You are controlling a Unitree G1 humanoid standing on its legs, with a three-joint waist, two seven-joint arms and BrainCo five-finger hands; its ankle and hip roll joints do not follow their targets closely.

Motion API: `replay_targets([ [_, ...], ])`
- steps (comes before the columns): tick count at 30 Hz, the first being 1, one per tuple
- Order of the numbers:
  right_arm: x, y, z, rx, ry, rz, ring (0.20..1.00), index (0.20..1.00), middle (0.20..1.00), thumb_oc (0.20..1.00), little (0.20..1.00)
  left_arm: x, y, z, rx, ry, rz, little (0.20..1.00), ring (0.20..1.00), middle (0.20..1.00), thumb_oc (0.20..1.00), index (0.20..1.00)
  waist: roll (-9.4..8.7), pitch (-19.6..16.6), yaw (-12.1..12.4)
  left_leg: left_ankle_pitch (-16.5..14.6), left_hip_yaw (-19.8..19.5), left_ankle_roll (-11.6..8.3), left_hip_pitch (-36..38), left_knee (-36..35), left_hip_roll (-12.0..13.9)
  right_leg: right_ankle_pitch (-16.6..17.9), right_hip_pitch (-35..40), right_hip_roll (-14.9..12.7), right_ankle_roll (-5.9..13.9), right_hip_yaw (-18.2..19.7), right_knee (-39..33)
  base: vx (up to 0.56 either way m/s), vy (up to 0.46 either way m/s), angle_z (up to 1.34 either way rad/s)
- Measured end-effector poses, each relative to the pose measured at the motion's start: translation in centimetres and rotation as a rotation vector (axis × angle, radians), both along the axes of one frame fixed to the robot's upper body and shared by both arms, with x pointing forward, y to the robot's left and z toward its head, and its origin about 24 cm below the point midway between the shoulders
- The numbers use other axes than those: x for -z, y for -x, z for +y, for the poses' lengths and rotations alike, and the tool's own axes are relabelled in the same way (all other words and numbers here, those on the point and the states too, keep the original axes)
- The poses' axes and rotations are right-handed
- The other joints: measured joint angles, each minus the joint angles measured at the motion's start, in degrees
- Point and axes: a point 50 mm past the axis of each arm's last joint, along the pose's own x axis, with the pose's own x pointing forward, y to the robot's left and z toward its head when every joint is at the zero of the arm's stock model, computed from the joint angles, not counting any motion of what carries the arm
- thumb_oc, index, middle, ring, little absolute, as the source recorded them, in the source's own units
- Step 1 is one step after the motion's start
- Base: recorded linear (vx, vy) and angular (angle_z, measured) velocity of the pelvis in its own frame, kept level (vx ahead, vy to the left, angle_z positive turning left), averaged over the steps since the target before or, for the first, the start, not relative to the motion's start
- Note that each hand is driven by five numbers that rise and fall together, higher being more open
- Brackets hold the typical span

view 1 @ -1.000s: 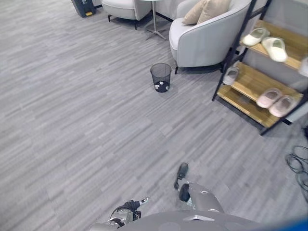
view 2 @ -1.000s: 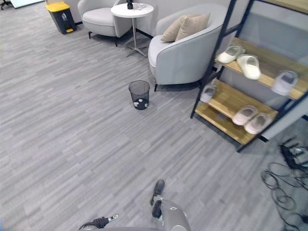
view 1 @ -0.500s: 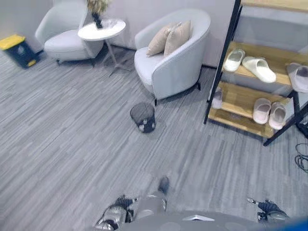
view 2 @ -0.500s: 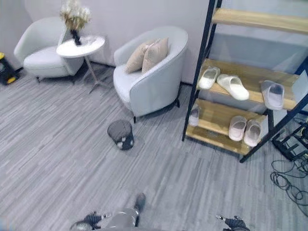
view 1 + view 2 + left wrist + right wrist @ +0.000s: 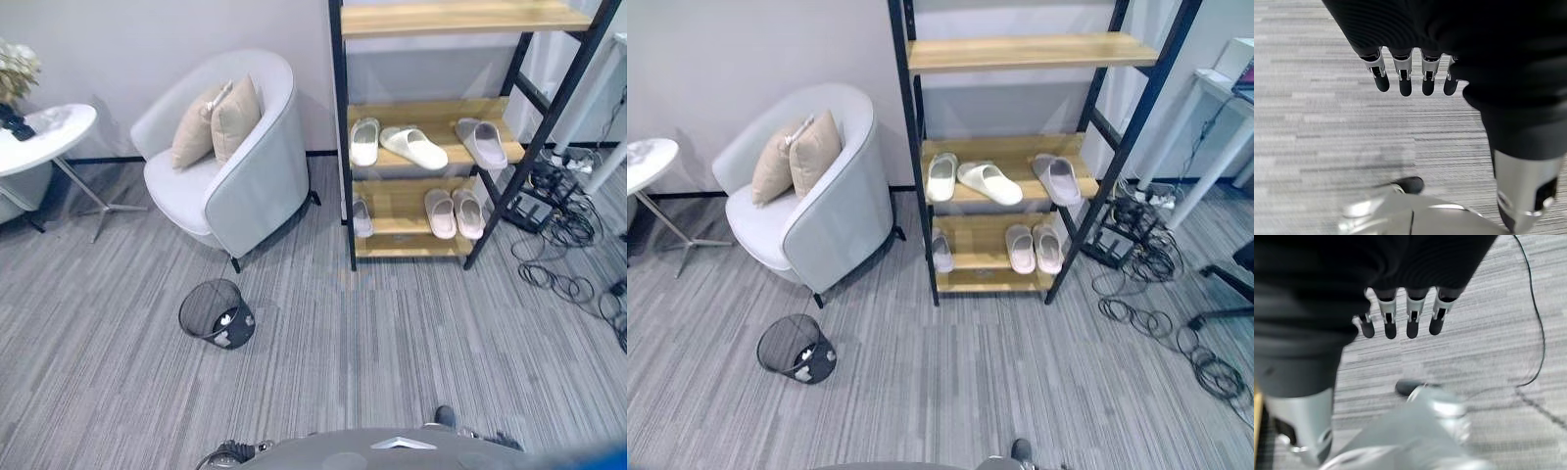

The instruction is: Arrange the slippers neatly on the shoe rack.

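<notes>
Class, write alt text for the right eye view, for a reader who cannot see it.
A black-framed shoe rack with wooden shelves holds two white slippers and a grey one on its middle shelf, a pink pair and a single pale slipper below. A grey armchair stands left, a mesh wastebasket before it.

The shoe rack point(image 5: 921, 196) stands against the wall. Three slippers point(image 5: 989, 182) lie on its middle shelf and three more point(image 5: 1020, 249) on the shelf below. The armchair point(image 5: 823, 215) sits just left of the rack, with the wire bin point(image 5: 795, 348) before it
</notes>
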Motion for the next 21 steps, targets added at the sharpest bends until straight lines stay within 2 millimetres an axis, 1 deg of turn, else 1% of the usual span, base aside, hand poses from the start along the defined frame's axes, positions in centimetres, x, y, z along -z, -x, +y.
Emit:
replay_targets([
  [1, -0.1, -0.8, -0.1, 0.057, -0.005, -0.036, 1.000, 1.000, 1.000, 1.000, 1.000, -0.3, -1.5, 0.6, -0.135, 0.014, -0.081, 1.000, 1.000, 1.000, 1.000, 1.000, -2.09, 0.6, 0.8, 3.4, -0.7, -0.04, -4.8, 7.8, 0.9, -1.9, -0.3, 0.3, -2.27, -1.3, 1.2, 0.11, -0.239, 0.55],
  [2, -0.2, -0.8, -0.3, 0.131, -0.001, -0.065, 1.000, 1.000, 1.000, 1.000, 1.000, -0.5, -2.9, 0.8, -0.261, 0.033, -0.155, 1.000, 1.000, 1.000, 1.000, 1.000, -3.84, 1.0, 1.5, 7.3, -1.5, -0.36, -9.7, 15.2, 2.1, -1.9, 1.6, 1.0, -4.32, -3.3, -1.0, 0.12, -0.214, 0.63],
  [3, -0.3, -1.2, -0.6, 0.116, 0.011, -0.071, 1.000, 1.000, 1.000, 1.000, 1.000, -0.8, -4.1, 0.7, -0.269, 0.053, -0.224, 1.000, 1.000, 1.000, 1.000, 1.000, -5.02, 1.1, 2.6, 6.9, -2.9, -0.43, -12.7, 20.5, 1.8, -2.0, 2.6, 2.1, -6.00, -4.2, -1.6, 0.14, -0.178, 0.47],
  [4, -0.7, -2.2, -1.2, 0.084, 0.034, -0.102, 1.000, 1.000, 1.000, 1.000, 1.000, -1.1, -4.9, 0.4, -0.247, 0.079, -0.268, 1.000, 1.000, 1.000, 1.000, 1.000, -5.56, 1.1, 2.8, 4.2, -4.7, -1.00, -15.2, 22.7, -0.6, -2.7, 3.3, 3.0, -7.26, -4.2, -2.0, 0.17, -0.140, 0.28],
  [5, -1.2, -3.5, -1.9, 0.061, 0.064, -0.151, 1.000, 1.000, 1.000, 1.000, 1.000, -1.3, -5.7, -0.2, -0.196, 0.110, -0.312, 1.000, 1.000, 1.000, 1.000, 1.000, -6.23, 1.8, 2.7, 0.2, -7.9, 0.04, -16.9, 20.4, -7.4, -3.0, 3.4, 3.2, -7.25, -4.6, -2.7, 0.21, -0.074, -0.03],
  [6, -1.7, -5.2, -2.3, 0.042, 0.076, -0.189, 1.000, 1.000, 1.000, 1.000, 1.000, -1.4, -6.0, -0.3, -0.156, 0.128, -0.320, 1.000, 1.000, 1.000, 1.000, 1.000, -6.17, 2.4, 2.8, -0.2, -6.8, 1.34, -16.9, 9.9, -12.1, -2.1, 5.1, 5.6, -6.40, -5.3, -5.8, 0.23, -0.056, 0.00],
  [7, -1.5, -5.8, -1.5, 0.026, 0.061, -0.203, 1.000, 1.000, 1.000, 1.000, 1.000, -1.3, -5.7, -0.1, -0.161, 0.123, -0.305, 1.000, 1.000, 1.000, 1.000, 1.000, -6.28, 2.7, 2.6, 0.7, -3.8, 2.67, -17.0, 6.9, -11.5, -2.0, 7.2, 7.2, -6.54, -6.4, -8.0, 0.24, -0.044, -0.02],
  [8, -1.0, -5.4, -0.2, 0.014, 0.030, -0.183, 1.000, 1.000, 1.000, 1.000, 1.000, -1.3, -5.9, 0.1, -0.158, 0.116, -0.303, 1.000, 1.000, 1.000, 1.000, 1.000, -6.63, 3.1, 2.6, 2.0, -1.0, 3.60, -17.1, 4.2, -10.5, -2.0, 9.3, 8.9, -6.59, -6.9, -10.0, 0.26, -0.006, 0.14],
  [9, -0.8, -5.5, 0.3, 0.004, 0.018, -0.179, 1.000, 1.000, 1.000, 1.000, 1.000, -1.4, -6.3, 0.2, -0.157, 0.112, -0.316, 1.000, 1.000, 1.000, 1.000, 1.000, -6.81, 3.8, 3.0, 3.0, 0.0, 3.53, -17.3, 3.0, -9.9, -2.1, 10.5, 9.9, -6.57, -6.6, -11.0, 0.20, 0.005, -0.26],
  [10, -0.7, -6.8, 1.8, -0.050, -0.013, -0.196, 1.000, 1.000, 1.000, 1.000, 1.000, -1.5, -6.3, 0.6, -0.182, 0.096, -0.327, 1.000, 1.000, 1.000, 1.000, 1.000, -6.52, 4.8, 3.6, 4.3, -0.8, 3.15, -17.7, 2.5, -9.8, -2.8, 12.1, 11.6, -6.96, -4.6, -11.8, 0.34, 0.065, -0.79],
  [11, -0.6, -6.9, 2.2, -0.070, -0.021, -0.196, 1.000, 1.000, 1.000, 1.000, 1.000, -1.4, -5.8, 1.1, -0.212, 0.069, -0.304, 1.000, 1.000, 1.000, 1.000, 1.000, -6.19, 4.8, 4.4, 4.9, -2.8, 3.64, -16.6, 1.6, -10.4, -3.1, 13.2, 12.2, -7.44, -3.4, -11.7, 0.25, 0.076, -0.89],
  [12, -0.7, -7.1, 2.0, -0.070, -0.017, -0.205, 1.000, 1.000, 1.000, 1.000, 1.000, -1.2, -5.0, 1.7, -0.231, 0.047, -0.272, 1.000, 1.000, 1.000, 1.000, 1.000, -6.39, 5.1, 4.6, 5.0, -2.5, 4.26, -15.1, 2.3, -11.7, -3.5, 14.5, 12.1, -7.58, -3.5, -11.7, 0.30, 0.112, -0.70],
  [13, -0.6, -6.6, 2.2, -0.072, -0.021, -0.201, 1.000, 1.000, 1.000, 1.000, 1.000, -1.0, -3.0, 2.9, -0.270, 0.009, -0.200, 1.000, 1.000, 1.000, 1.000, 1.000, -7.19, 4.6, 4.1, 4.9, -2.2, 5.61, -12.4, 2.4, -13.5, -5.2, 16.9, 11.5, -6.48, -4.2, -11.7, 0.17, 0.156, -0.23],
  [14, -0.4, -5.8, 2.3, -0.066, -0.023, -0.185, 1.000, 1.000, 1.000, 1.000, 1.000, -0.8, -1.6, 3.4, -0.301, -0.011, -0.151, 1.000, 1.000, 1.000, 1.000, 1.000, -7.36, 4.2, 3.5, 5.3, -2.5, 7.50, -9.8, 1.0, -14.5, -5.9, 18.7, 11.6, -5.57, -4.8, -11.7, 0.15, 0.176, -0.01],
  [15, -0.1, -4.2, 2.2, -0.057, -0.023, -0.133, 1.000, 1.000, 1.000, 1.000, 1.000, -0.6, -0.8, 3.0, -0.302, -0.010, -0.128, 1.000, 1.000, 1.000, 1.000, 1.000, -7.08, 2.8, 3.8, 3.3, -1.0, 11.45, -8.0, -1.1, -14.6, -6.4, 19.5, 12.1, -5.26, -4.9, -11.6, 0.14, 0.237, 0.16],
  [16, 0.0, -4.1, 2.4, -0.060, -0.028, -0.126, 1.000, 1.000, 1.000, 1.000, 1.000, -0.6, -0.8, 2.8, -0.298, -0.005, -0.128, 1.000, 1.000, 1.000, 1.000, 1.000, -7.47, 2.7, 4.0, 3.5, -1.3, 11.72, -7.0, -2.6, -15.1, -6.4, 19.6, 11.7, -5.26, -5.0, -11.2, 0.07, 0.142, 0.28],
  [17, 0.3, -3.7, 3.1, -0.070, -0.045, -0.112, 1.000, 1.000, 1.000, 1.000, 1.000, -0.7, -1.2, 2.8, -0.259, -0.008, -0.129, 1.000, 1.000, 1.000, 1.000, 1.000, -7.45, 2.7, 4.2, 4.2, -2.5, 12.87, -4.6, -4.7, -15.4, -6.4, 19.2, 11.3, -5.26, -5.0, -8.0, 0.05, 0.190, 0.48],
  [18, 0.5, -3.1, 3.5, -0.064, -0.058, -0.098, 1.000, 1.000, 1.000, 1.000, 1.000, -0.6, -1.6, 2.3, -0.215, 0.003, -0.131, 1.000, 1.000, 1.000, 1.000, 1.000, -6.13, 2.5, 4.6, 4.3, -4.6, 13.33, -2.5, -6.1, -15.0, -8.6, 17.7, 10.8, -5.13, -5.0, -2.2, 0.01, 0.160, 0.46],
  [19, 0.5, -3.0, 3.6, -0.064, -0.061, -0.096, 1.000, 1.000, 1.000, 1.000, 1.000, -0.7, -2.4, 1.9, -0.176, 0.009, -0.148, 1.000, 1.000, 1.000, 1.000, 1.000, -5.55, 1.7, 4.7, 3.7, -4.7, 13.90, -1.9, -6.4, -15.3, -9.6, 15.8, 8.7, -4.92, -4.9, -0.4, 0.01, 0.161, 0.15],
  [20, 0.3, -4.5, 3.8, -0.077, -0.063, -0.144, 1.000, 1.000, 1.000, 1.000, 1.000, -0.7, -3.1, 1.8, -0.086, 0.000, -0.147, 1.000, 1.000, 1.000, 1.000, 1.000, -5.59, 1.1, 4.9, 3.0, -3.5, 14.36, -1.9, -6.5, -16.2, -9.3, 12.2, 4.3, -3.93, -4.0, 2.7, 0.04, 0.127, -0.23],
  [21, 0.0, -5.7, 4.0, -0.087, -0.065, -0.179, 1.000, 1.000, 1.000, 1.000, 1.000, -0.8, -3.3, 1.9, -0.035, -0.007, -0.144, 1.000, 1.000, 1.000, 1.000, 1.000, -5.32, 1.1, 5.2, 2.7, -2.8, 14.22, -1.8, -6.6, -16.6, -9.5, 8.2, 1.5, -1.77, -2.9, 7.3, 0.05, 0.065, -0.17],
])
